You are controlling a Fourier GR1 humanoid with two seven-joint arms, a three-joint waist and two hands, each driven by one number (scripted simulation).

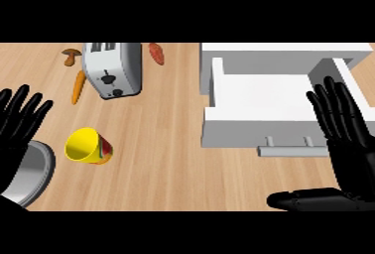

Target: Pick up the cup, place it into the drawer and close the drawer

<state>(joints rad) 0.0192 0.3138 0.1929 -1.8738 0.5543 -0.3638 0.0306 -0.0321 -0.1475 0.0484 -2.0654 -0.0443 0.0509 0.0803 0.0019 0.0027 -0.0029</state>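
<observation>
Right hand (355, 158) and left hand (16, 134), fingers (338, 96) spread, flank the cup (86, 146); toaster (111, 69) and carrot (78, 87) lie beyond it.

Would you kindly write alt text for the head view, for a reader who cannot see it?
A yellow cup sits on the wooden counter, left of an open white drawer. The left hand and right hand are open at the view's edges, holding nothing. A toaster and a carrot are farther back.

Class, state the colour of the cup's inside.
The cup is yellow inside, shown best in the head view.
</observation>
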